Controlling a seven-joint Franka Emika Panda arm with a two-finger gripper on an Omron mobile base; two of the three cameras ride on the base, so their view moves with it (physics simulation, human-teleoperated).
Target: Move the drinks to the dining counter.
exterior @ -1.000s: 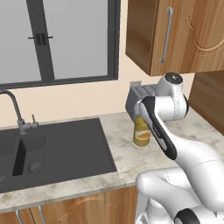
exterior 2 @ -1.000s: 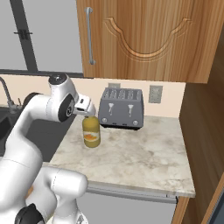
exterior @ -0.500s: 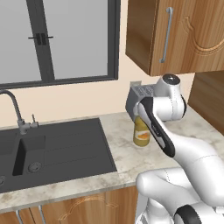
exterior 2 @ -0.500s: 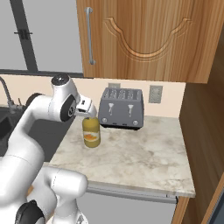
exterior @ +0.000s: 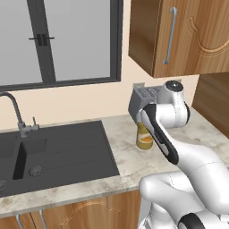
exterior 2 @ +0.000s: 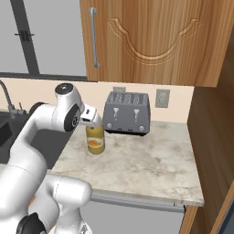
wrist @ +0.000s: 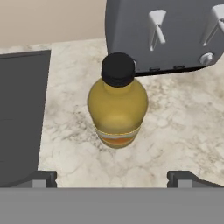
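A: Where is the orange-juice bottle [wrist: 117, 108] in the hand view?

B: Near the centre, upright on the marble worktop [wrist: 175, 127], its black cap [wrist: 118, 69] toward the top of the frame. It stands just in front of the grey toaster [wrist: 166, 35], which takes up the upper right. The edge of the black sink [wrist: 19, 118] runs down the left side.

A: And the gripper [wrist: 112, 178]?

B: Its 2 dark fingertips [wrist: 39, 178] sit at the bottom left and bottom right, spread wide, with the bottle between and beyond them. Nothing is held, and neither tip touches the bottle.

A: What does the right base view show?

B: The bottle [exterior 2: 95, 139] left of centre, beside the toaster [exterior 2: 127, 113], with the white arm's hand just above its cap. In the left base view the bottle [exterior: 144, 137] is right of centre, partly hidden behind the arm, and the sink [exterior: 53, 152] is at lower left.
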